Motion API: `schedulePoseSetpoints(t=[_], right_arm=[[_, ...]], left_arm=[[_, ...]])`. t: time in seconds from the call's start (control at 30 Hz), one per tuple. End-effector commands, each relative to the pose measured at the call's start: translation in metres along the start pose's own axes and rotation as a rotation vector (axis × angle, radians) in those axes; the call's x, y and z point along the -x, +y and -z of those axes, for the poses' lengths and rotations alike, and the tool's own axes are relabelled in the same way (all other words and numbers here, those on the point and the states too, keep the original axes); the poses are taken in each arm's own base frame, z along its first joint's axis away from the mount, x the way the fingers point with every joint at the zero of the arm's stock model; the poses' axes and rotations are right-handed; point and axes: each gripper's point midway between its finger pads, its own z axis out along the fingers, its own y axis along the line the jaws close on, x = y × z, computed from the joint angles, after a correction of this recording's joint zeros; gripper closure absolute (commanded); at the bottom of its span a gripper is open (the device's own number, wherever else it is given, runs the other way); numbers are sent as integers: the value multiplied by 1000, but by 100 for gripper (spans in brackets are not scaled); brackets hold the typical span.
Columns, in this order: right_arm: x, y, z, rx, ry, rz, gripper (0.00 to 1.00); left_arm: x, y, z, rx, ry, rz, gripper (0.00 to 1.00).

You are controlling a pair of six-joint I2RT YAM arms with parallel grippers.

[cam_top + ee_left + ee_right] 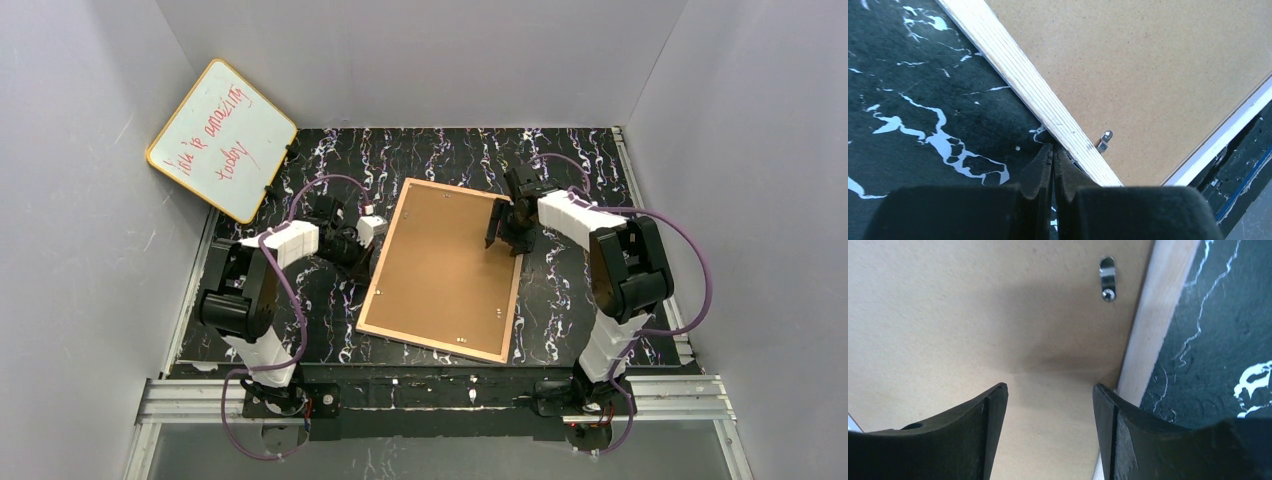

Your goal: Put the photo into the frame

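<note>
The frame (383, 256) lies face down on the black marbled mat, tan wood rim up, with the brown backing board (445, 265) filling it. The photo is hidden. My left gripper (370, 240) is shut with nothing between its fingers. In the left wrist view its tips (1053, 147) rest on the mat against the outer edge of the wood rim (1023, 75), near a metal clip (1104, 140). My right gripper (505, 235) is open, low over the board (973, 315). Its tips (1048, 386) hold nothing, and one finger is beside the right rim (1153, 330), below another clip (1107, 282).
A yellow-rimmed whiteboard (222, 138) with red writing leans against the back left wall. Grey walls close in three sides. An aluminium rail (440, 395) carrying both arm bases runs along the near edge.
</note>
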Motion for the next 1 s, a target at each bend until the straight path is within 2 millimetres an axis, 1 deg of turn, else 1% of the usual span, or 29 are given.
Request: schedulePoseSetpoints(t=[0.0,0.07,0.13,0.23,0.3,0.37,0.43,0.53,0.57,0.63,0.67,0.73,0.83,0.97], right_arm=[[32,24,18,61,-74,24,30],[41,44,31,146,-88,23,30],[47,61,39,210,-106,26,29],[50,84,41,296,-110,40,26],[51,100,38,358,-107,44,26],[53,116,34,416,-103,49,26],[56,130,24,445,-99,54,26],[61,151,11,468,-102,74,27],[62,157,7,474,-98,78,27],[64,168,-1,484,-94,83,27],[65,172,-6,486,-93,86,27],[68,182,-12,500,-101,90,28],[70,193,-22,519,-97,83,29],[70,205,-34,543,-89,71,31]], left_arm=[[-19,-30,-1,-96,21,-5,100],[-19,-39,1,-124,5,-16,100],[-20,-47,2,-150,1,-20,100],[-21,-54,5,-186,10,-18,100],[-16,-53,7,-185,8,-18,100],[1,-40,11,-157,-20,-2,100],[27,-20,15,-133,-71,45,100],[61,6,12,-138,-124,136,100],[66,11,5,-157,-119,179,97],[80,19,-1,-179,-131,215,90],[85,23,-5,-186,-134,231,87],[94,30,-10,-190,-141,246,85],[97,36,-16,-203,-141,263,85],[96,36,-24,-237,-143,281,87]])
